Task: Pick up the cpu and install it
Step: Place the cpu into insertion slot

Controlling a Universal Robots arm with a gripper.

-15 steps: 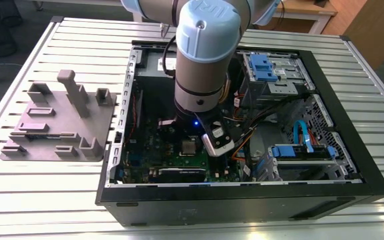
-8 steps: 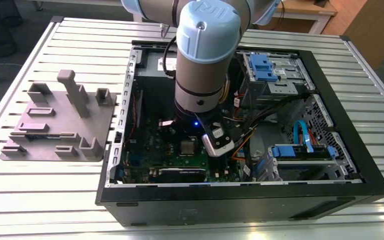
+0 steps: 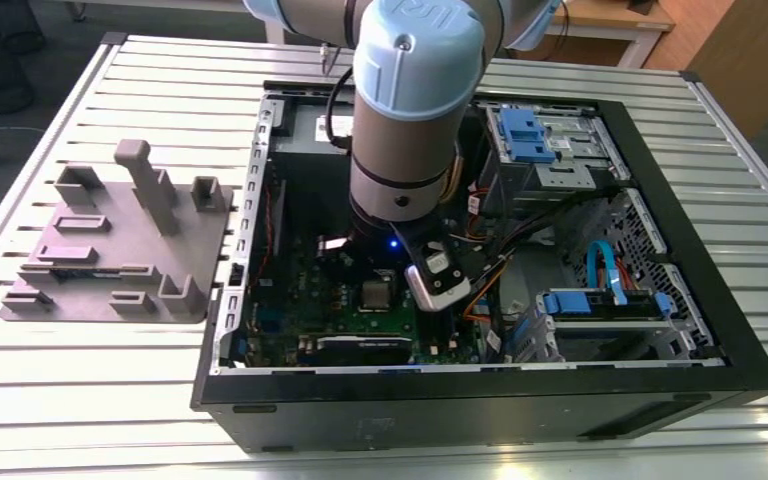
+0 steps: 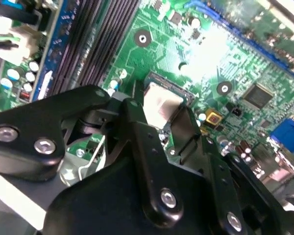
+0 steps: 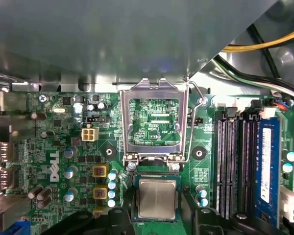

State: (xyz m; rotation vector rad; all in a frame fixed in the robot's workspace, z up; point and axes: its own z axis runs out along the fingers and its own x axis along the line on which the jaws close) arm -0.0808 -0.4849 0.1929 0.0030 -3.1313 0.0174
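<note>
Exterior view: arm (image 3: 411,120) reaches down from the upper middle of the frame into an open computer case (image 3: 491,405). The case lies on a slatted metal table (image 3: 77,400). A grey moulded holder (image 3: 117,250) sits on the table at the exterior view's left, just beside the case. Blue drive brackets (image 3: 524,135) are in the case toward the exterior view's upper right.

The cpu (image 5: 158,198) lies flat in its socket on the green motherboard (image 5: 63,147), silver top facing up. It also shows in the second wrist view (image 4: 159,102) and in the exterior view (image 3: 376,292), just under the arm's wrist.

The metal socket cover (image 5: 154,95) is hinged open and stands clear of the chip.

The gripper (image 5: 158,214) is low over the socket with the claw part shut. Its black fingers (image 5: 120,218) stand one on each side of the cpu, and a strip of socket frame shows between chip and finger.

Black memory slots (image 5: 232,166) run beside the socket. A blue memory stick (image 5: 267,161) stands just beyond them. Yellow and black cables (image 5: 264,45) run near the case wall.
</note>
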